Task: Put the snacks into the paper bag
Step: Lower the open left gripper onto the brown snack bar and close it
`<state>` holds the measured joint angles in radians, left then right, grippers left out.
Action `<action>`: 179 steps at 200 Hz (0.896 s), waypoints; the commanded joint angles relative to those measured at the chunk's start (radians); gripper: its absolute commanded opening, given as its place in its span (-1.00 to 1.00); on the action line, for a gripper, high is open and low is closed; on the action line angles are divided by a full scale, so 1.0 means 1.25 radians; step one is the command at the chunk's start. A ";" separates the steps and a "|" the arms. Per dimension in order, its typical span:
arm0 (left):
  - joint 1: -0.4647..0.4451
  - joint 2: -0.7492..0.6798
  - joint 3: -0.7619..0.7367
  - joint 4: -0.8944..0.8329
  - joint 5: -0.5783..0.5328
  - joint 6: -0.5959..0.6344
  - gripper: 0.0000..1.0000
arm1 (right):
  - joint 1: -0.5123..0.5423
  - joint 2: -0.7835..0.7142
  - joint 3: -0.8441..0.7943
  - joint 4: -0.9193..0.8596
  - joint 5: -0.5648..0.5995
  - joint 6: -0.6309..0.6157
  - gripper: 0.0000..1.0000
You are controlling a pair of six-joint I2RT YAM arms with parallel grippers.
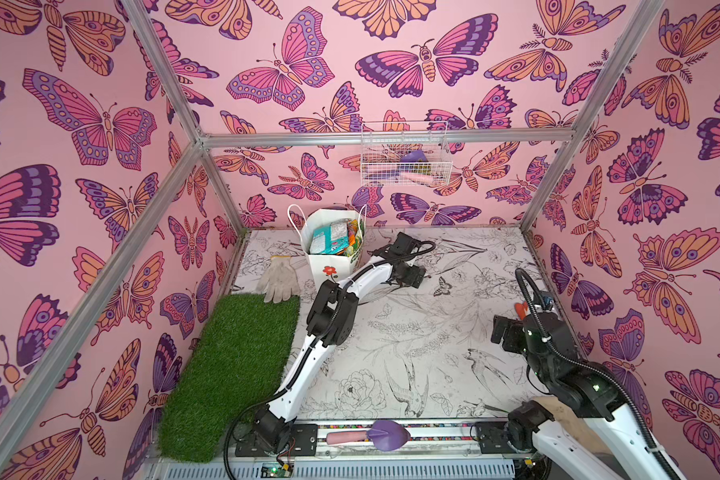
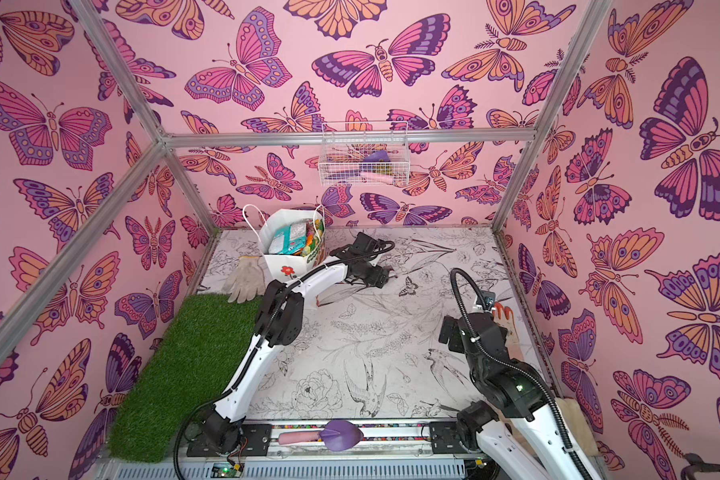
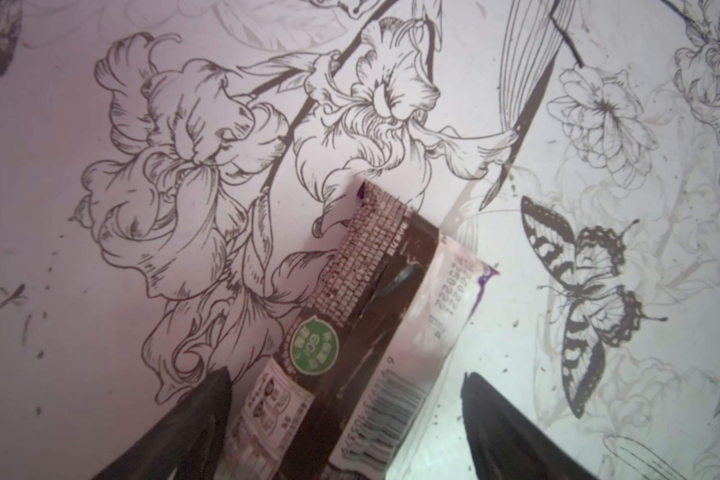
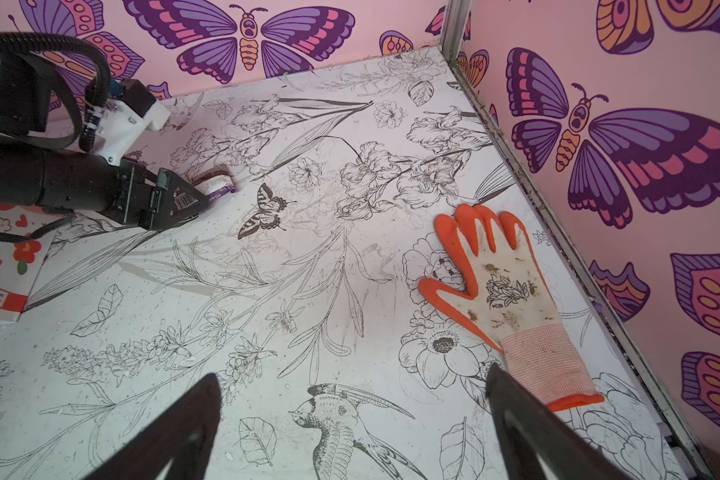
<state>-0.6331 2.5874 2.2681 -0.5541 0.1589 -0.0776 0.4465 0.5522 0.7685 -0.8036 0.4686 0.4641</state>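
Dark brown crinkly foil shows in the lower middle of my left wrist view: the dark brown bar (image 3: 375, 291) lies flat on the white counter (image 3: 100, 291) printed with black line-drawn flowers and butterflies. Its crimped end points away from me. A round green sticker and a barcode sit on its glossy skin, and a pale strip with printed digits and a purple corner runs along one edge. My left tool (image 3: 346, 374) stands spread, one black finger on each side of the bar. One finger is just beside the wrapper and a sliver of counter shows between the wrapper and the second, so nothing is pinched.

Both top views miss that label, since my left wrist covers nearly all of the bar there. They give instead the tall white paper bag (image 1: 329, 270) with cord handles and a red flower on its side. It stands upright at the far left of the counter, just beside my left forearm, with teal, green and orange plastic snack packets (image 1: 333, 239) crowding its open mouth. Beside the bag a white knitted glove (image 1: 277, 278) lies flat, fingertips at the far edge of a shaggy green turf mat (image 1: 233, 374).

Only my right wrist view shows whole the orange-dipped glove (image 4: 504, 291) with a pink ribbed cuff, flat by the counter's right wall; in both top views my right arm hides most of it. My right tool (image 4: 352, 370) hangs over bare counter, fingers spread wide, holding nothing.
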 commanded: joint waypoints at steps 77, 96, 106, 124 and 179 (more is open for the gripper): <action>-0.025 0.013 0.005 -0.090 -0.017 0.034 0.17 | -0.003 -0.032 -0.009 0.012 -0.003 -0.002 0.99; -0.027 0.008 0.003 -0.094 -0.017 0.033 -0.02 | -0.003 -0.036 -0.010 0.012 -0.003 -0.002 0.99; -0.028 0.006 -0.001 -0.095 -0.018 0.033 -0.12 | -0.003 -0.037 -0.009 0.012 -0.003 -0.002 0.99; -0.030 0.000 -0.009 -0.095 -0.021 0.035 -0.26 | -0.003 -0.041 -0.011 0.013 -0.004 -0.003 0.99; -0.034 -0.031 -0.022 -0.097 -0.027 0.033 -0.43 | -0.003 -0.047 -0.012 0.015 -0.005 -0.002 0.99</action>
<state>-0.6647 2.5813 2.2704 -0.6075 0.1322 -0.0380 0.4465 0.5068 0.7597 -0.7967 0.4644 0.4641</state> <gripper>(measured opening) 0.292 0.992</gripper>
